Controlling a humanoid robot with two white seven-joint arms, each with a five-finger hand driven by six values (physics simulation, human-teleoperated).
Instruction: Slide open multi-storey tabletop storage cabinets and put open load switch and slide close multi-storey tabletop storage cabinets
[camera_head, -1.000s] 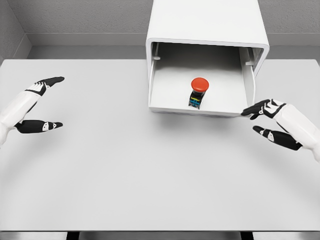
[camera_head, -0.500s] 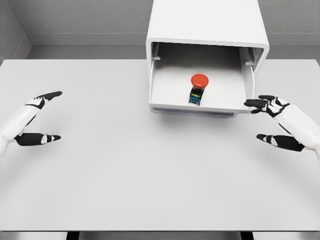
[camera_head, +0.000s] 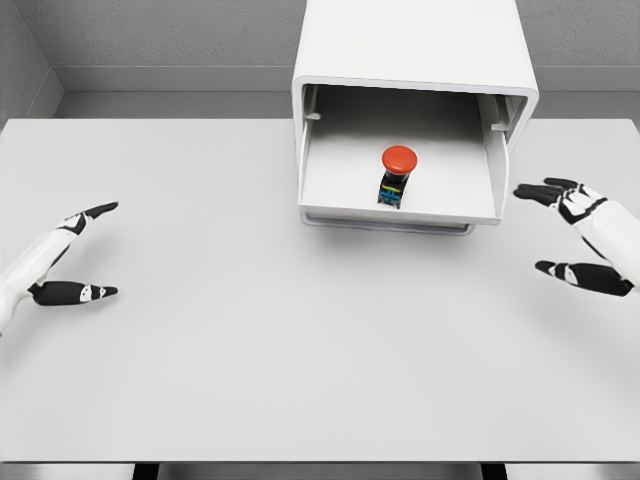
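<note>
We see the white storage cabinet (camera_head: 415, 50) at the far centre of the bench (camera_head: 250, 350), its drawer (camera_head: 400, 210) slid out toward us. The load switch (camera_head: 397, 175), red button on top, stands upright inside the drawer. Our left hand (camera_head: 70, 262) hovers at the near left, fingers spread, holding nothing. Our right hand (camera_head: 580, 240) is just right of the drawer, likewise spread and empty.

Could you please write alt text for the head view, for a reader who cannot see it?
A white tabletop storage cabinet has its drawer slid open, with a red-capped load switch standing inside. The robot's left hand and right hand hover open over the white table, holding nothing.
</note>
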